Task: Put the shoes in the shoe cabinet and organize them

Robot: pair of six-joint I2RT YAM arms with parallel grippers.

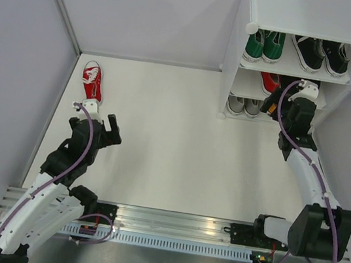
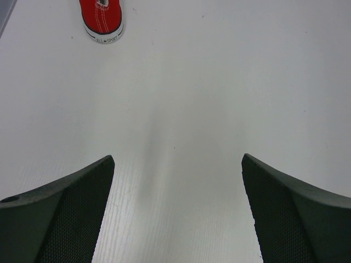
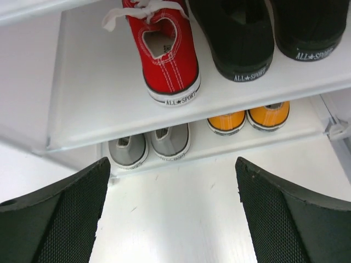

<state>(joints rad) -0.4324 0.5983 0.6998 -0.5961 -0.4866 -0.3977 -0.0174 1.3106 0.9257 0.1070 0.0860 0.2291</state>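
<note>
At the far left, a single red shoe (image 1: 92, 81) lay on the white table (image 1: 173, 144), well apart from the cabinet, its heel turned toward the left gripper (image 2: 177, 158). That gripper hung near the shoe with its jaws spread wide and nothing between them.

Further right, in the back corner, stood the shoe cabinet (image 1: 311, 16). From above, we saw its upper shelf holding a green pair (image 1: 256, 44) on the left and black shoes (image 1: 309, 52) on the right. On the shelf below, a second red shoe (image 3: 164, 49) stood with its heel near the front edge. In the wrist view a black pair (image 3: 236, 38) sat just to its right, on that same shelf. This was not the pair seen on the upper shelf. The lowest shelf held a grey pair (image 3: 127, 150) on the left and an orange pair (image 3: 227, 121) on the right, all heels facing outward.

The right gripper (image 3: 173, 161) hung in front of the cabinet's lower shelves, jaws wide apart and gripping nothing.
</note>
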